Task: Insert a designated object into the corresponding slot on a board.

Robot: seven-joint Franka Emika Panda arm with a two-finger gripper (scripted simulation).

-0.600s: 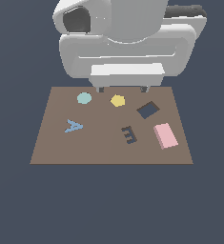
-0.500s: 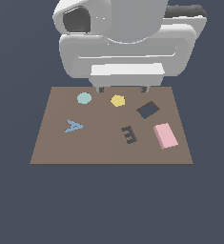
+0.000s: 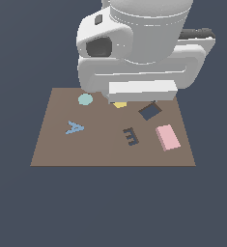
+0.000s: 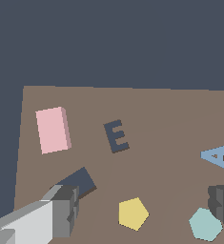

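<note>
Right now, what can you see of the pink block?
The flat pink rectangular block is a plain, matte slab with slightly darker side faces. It lies flat on the brown square board, near the edge at the exterior view's right, beside the dark E-shaped cut-out. Nothing grips it; only the board touches it.

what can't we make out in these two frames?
- Yellow shape: exterior view, mostly hidden behind the arm.
- Gripper: fingers hidden beneath the hand in the exterior view; wrist view shows only finger parts, cut by the edges.
- Blue letter A: wrist view, cut off by the edge.
- Dark rectangular slot: wrist view, partly behind a finger.
</note>
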